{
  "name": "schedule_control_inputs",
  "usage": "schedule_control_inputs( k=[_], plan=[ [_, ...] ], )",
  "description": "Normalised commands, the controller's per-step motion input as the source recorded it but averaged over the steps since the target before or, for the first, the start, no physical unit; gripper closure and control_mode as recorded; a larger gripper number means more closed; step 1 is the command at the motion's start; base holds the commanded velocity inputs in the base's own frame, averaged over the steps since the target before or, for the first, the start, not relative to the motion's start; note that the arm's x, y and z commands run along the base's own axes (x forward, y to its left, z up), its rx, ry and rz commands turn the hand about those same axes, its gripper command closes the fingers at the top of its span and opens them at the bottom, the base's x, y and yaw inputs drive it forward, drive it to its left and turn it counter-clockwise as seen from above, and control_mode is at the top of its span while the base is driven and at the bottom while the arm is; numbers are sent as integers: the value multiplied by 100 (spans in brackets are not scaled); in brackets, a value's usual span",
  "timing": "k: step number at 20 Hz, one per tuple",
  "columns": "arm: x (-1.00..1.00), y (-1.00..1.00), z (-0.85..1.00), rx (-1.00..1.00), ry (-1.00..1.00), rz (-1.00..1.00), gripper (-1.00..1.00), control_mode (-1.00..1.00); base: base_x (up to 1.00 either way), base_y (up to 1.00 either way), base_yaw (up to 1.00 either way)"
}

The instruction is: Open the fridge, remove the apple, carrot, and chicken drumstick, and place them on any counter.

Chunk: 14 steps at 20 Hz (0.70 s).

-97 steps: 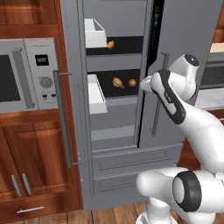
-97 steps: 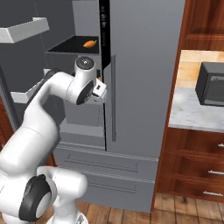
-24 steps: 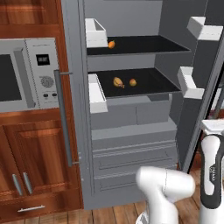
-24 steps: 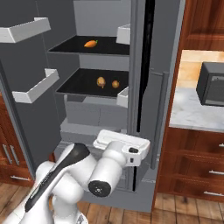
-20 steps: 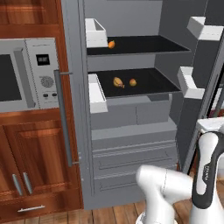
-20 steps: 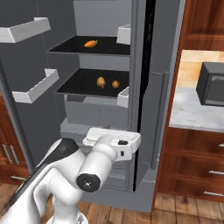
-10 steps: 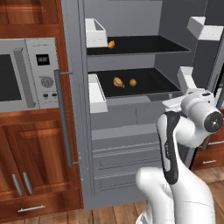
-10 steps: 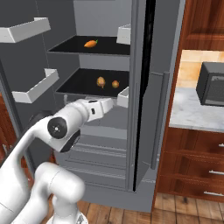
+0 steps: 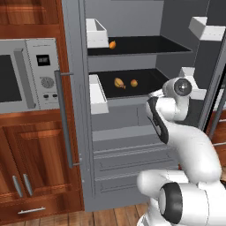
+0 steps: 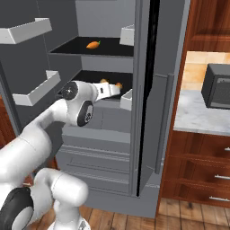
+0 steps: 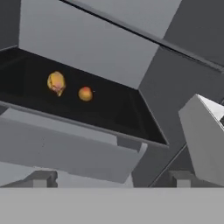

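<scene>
The fridge [image 9: 76, 132] stands with both doors swung wide. On its upper black shelf lies the carrot [image 9: 112, 44] [image 10: 93, 44]. One shelf lower, the chicken drumstick [image 9: 118, 83] [image 11: 56, 82] lies left of the apple [image 9: 134, 83] [image 11: 85, 93]. My gripper [image 11: 111, 179] hangs open and empty just outside the front lip of that lower shelf, aimed in at both; the apple is the nearer one. From the right base, the hand [image 10: 114, 89] partly covers the drumstick [image 10: 103, 81] and the apple [image 10: 119, 85]. The counter [image 10: 197, 119] is to the fridge's right.
White door bins [image 9: 96, 92] [image 10: 37, 89] jut from both open doors on either side of the arm. A built-in microwave [image 9: 22, 75] sits in wooden cabinets at left. A dark microwave [image 10: 215, 85] stands on the marble. Grey drawers [image 9: 128, 159] are below the shelves.
The right door, still shut in the oldest frames, is now wide open. In the last second the arm swung left and in to the front of the lower shelf.
</scene>
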Motion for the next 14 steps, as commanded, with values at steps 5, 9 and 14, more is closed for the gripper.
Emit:
schedule_control_inputs(
  k=[5,9,14],
  plan=[
    [77,-38,-4,-1,30,-7,-100,-100,0,0,0],
    [8,-64,-25,-1,24,-10,-100,-100,0,0,0],
    [-12,-70,-38,-1,21,-13,-100,-100,0,0,0]
  ],
)
